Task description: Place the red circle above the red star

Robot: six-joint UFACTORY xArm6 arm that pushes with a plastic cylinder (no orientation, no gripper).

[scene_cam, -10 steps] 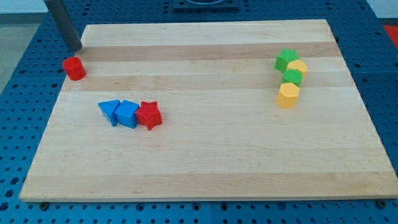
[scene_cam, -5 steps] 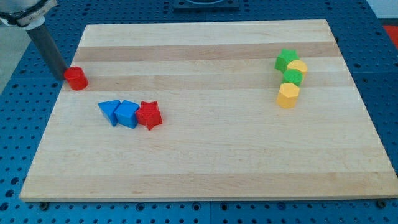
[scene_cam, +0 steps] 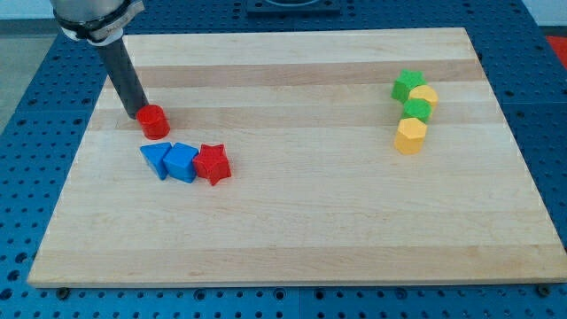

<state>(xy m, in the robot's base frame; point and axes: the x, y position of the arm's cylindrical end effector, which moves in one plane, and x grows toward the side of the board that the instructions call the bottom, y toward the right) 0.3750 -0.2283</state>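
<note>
The red circle sits on the wooden board at the view's left, just above the blue blocks. My tip touches its left side. The red star lies below and to the right of the red circle, touching a blue block; a blue triangle sits to that block's left.
At the view's right stands a column of blocks: a green star, a yellow heart, a green block and a yellow hexagon. The board's left edge is close to my tip.
My tip went around to the red circle's left and pushed it right and down, from the board's left edge to just above the blue blocks. The other blocks have not moved.
</note>
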